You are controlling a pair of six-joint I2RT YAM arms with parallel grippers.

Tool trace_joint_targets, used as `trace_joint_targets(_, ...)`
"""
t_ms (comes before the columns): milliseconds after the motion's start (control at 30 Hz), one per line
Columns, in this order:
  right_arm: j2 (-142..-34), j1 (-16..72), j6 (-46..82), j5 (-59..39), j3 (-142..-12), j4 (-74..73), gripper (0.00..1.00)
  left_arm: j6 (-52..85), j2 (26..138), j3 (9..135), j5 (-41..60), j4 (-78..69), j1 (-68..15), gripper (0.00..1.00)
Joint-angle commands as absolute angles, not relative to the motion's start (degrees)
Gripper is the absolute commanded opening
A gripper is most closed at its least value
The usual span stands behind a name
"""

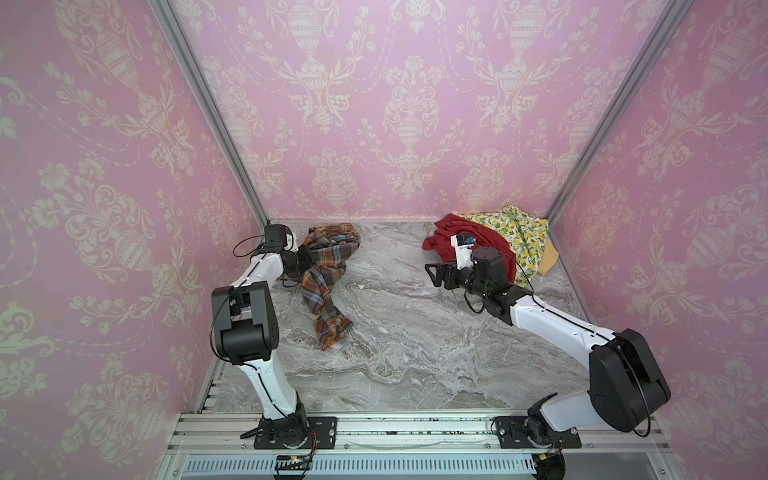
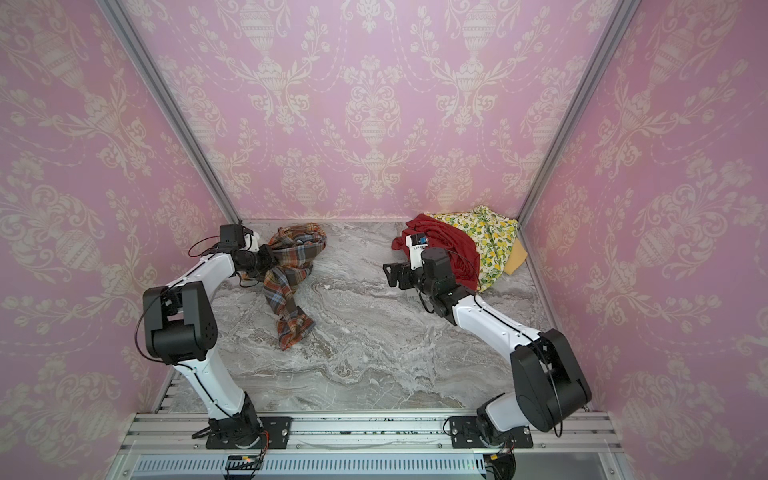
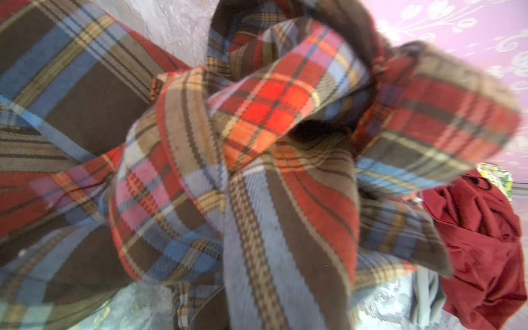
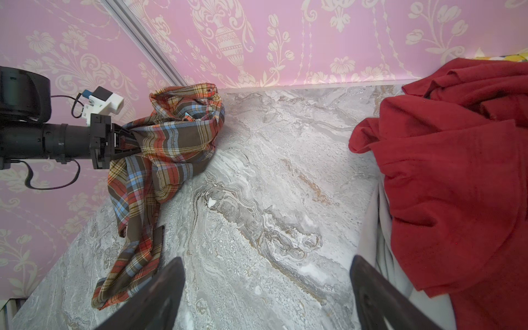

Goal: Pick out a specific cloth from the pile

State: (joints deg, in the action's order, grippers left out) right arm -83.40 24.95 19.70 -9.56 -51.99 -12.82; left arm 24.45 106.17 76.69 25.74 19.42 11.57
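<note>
The cloth (image 1: 328, 274) lies in the far left corner of the surface (image 1: 415, 332), well apart from the pile (image 1: 494, 239) in the far right corner. Its upper part is bunched in loose loops close to the far wall. A long tail runs from there toward the near edge and ends flat on the marble.

It looks soft, light and limp: it folds over itself, sags from the grip and keeps no shape. The woven plaid should give the pads good friction, so slipping seems a small risk. The greater risk is the tail dragging or snagging.

The left gripper (image 4: 128, 143) is pressed together on a gathered fold at the cloth's upper part, several layers thick, with its tips buried in the fabric. That bunch is a sound place to hold. The free tail end (image 4: 125, 274) would serve for a 2nd hold.

The far wall and left wall (image 1: 124, 249) stand close to the cloth, so there is little room that way. The middle of the surface and the strip along the near edge are bare.

The right gripper (image 4: 267, 261) is spread wide and holds nothing. It hovers just in front of the pile and points across the bare middle. Beside it are the red cloth (image 4: 445, 160) and a grey cloth (image 4: 371, 243) under it, with the lemon-print cloth (image 1: 521, 237) behind.
</note>
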Motion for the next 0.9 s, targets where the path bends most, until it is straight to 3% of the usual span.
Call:
trace_joint_targets(0,-81.37,25.40,20.83,-8.88,-51.59,-13.87,0.91,27.89,100.32,75.16,31.08,17.76,12.11,0.00)
trace_joint_targets(200,-80.51,26.02,20.57,-9.04,-52.28,-14.21,0.91,22.85,93.98,80.75,31.35,24.01,12.13,0.00)
trace_joint_targets(433,-80.76,27.66,20.24,-8.62,-54.08,-14.73,0.91,12.19,92.90,97.35,29.21,39.09,12.54,0.00)
trace_joint_targets(633,-82.11,29.25,20.02,-7.83,-55.54,-14.47,0.90,19.52,94.96,101.68,26.99,38.83,12.98,0.00)
trace_joint_targets(867,-83.00,30.58,19.69,-6.71,-56.07,-14.41,0.90,33.23,98.25,101.51,30.02,26.54,12.88,0.00)
